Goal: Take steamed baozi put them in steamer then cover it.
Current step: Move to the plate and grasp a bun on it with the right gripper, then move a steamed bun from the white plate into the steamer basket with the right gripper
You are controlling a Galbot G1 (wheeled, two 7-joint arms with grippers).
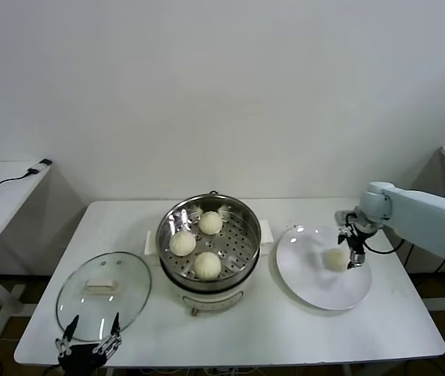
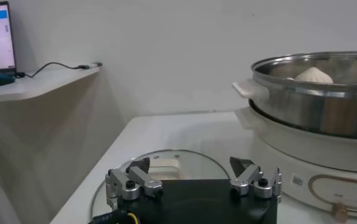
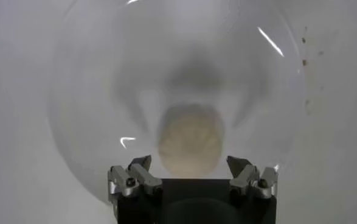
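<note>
Right now three buns [image 1: 197, 243] sit inside the steamer [image 1: 242, 258], which stands at the middle of the white surface [image 1: 285, 329]: one toward the far side, one on the left and one nearest the front. The fourth bun [image 1: 334, 258] lies on the white plate [image 1: 324, 298] to the right of the steamer. The right tool [image 1: 352, 243] hangs just above that plate, directly beside the bun, its fingers [image 3: 140, 173] spread wide with the bun between and beyond them, not gripped. The lid [image 1: 128, 298] lies flat on the surface to the left of the steamer, handle up. The left tool [image 1: 89, 341] waits at the near edge of the surface by the lid's rim, also spread wide and holding nothing.
</note>
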